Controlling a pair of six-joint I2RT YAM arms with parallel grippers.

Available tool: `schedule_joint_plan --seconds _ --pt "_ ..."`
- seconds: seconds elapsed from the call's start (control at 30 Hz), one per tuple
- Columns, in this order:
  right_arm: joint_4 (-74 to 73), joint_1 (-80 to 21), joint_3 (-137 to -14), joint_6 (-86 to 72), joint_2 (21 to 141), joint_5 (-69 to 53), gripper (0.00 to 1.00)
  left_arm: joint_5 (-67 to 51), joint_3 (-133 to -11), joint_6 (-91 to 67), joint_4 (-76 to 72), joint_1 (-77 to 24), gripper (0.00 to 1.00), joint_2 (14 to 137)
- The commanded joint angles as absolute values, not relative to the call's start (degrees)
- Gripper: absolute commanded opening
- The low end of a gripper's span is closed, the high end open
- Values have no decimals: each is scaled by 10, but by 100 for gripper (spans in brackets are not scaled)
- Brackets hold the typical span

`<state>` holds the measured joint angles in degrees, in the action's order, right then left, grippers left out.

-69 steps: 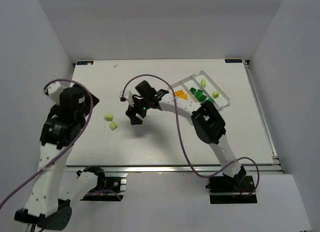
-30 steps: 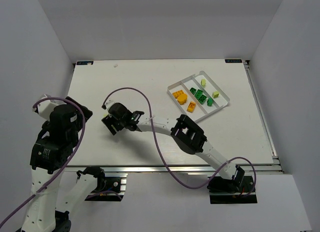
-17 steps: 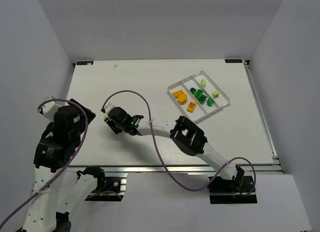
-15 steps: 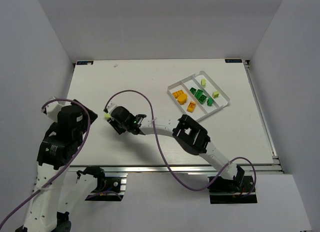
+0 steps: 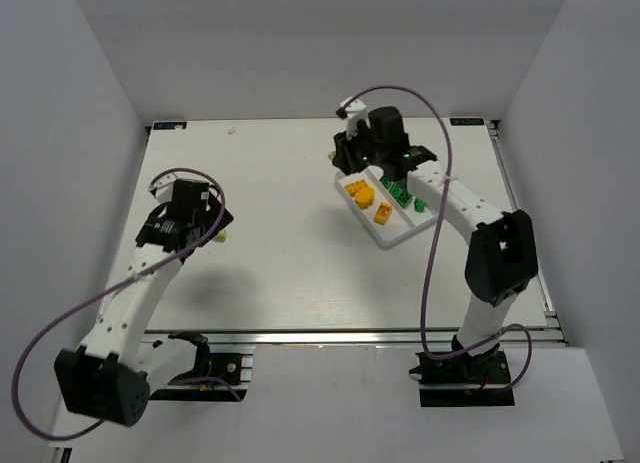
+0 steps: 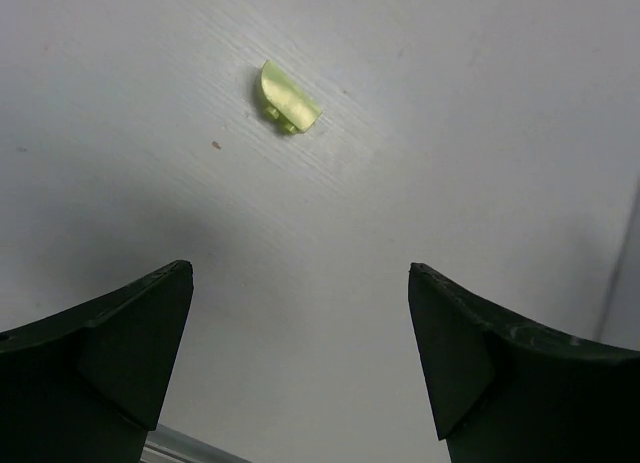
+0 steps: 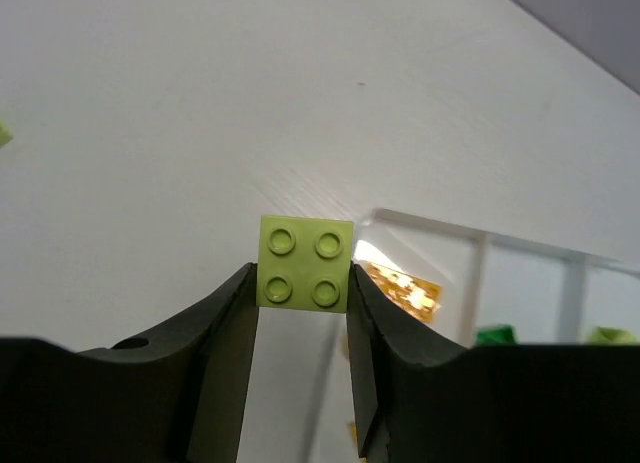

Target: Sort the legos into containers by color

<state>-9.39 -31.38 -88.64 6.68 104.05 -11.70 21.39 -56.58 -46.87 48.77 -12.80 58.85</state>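
The right end effector [image 7: 301, 279] holds a small square lego [image 7: 304, 262] tight between its two fingers. This lego is pale yellow-green and has four round bumps on top. It hangs in the air above the white desk [image 5: 300, 273], right next to the edge of the white tray [image 5: 392, 233]. The tray has three long parts side by side. In one part lie orange legos [image 5: 360, 193]. In the middle part lie dark green legos [image 5: 398, 191]. The right arm hides most of the third part from above, but the right wrist camera shows a bit of pale green [image 7: 610, 335] there. The left end effector [image 6: 300, 273] is open very wide and holds nothing. It hangs over the left side of the desk. Just ahead of its fingers lies one more pale yellow-green lego [image 6: 288, 101]. That piece lies tipped over on the desk, alone, far from the tray, and nothing touches it.
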Motion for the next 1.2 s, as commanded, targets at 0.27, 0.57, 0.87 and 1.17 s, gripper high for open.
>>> schedule_joint_plan --seconds 0.27,0.57,0.87,1.17 --pt "-295 -110 -918 147 1070 -87 0 85 -570 -481 406 -31 98 756" --pt "-314 -45 -1019 174 1184 -73 0 48 -574 -476 396 11 98 773" --pt "-327 -43 -1109 183 1261 -60 63 4 -548 -483 361 35 98 803" --pt "-303 -29 -1057 171 1188 -136 82 1 -571 -486 345 40 98 872"
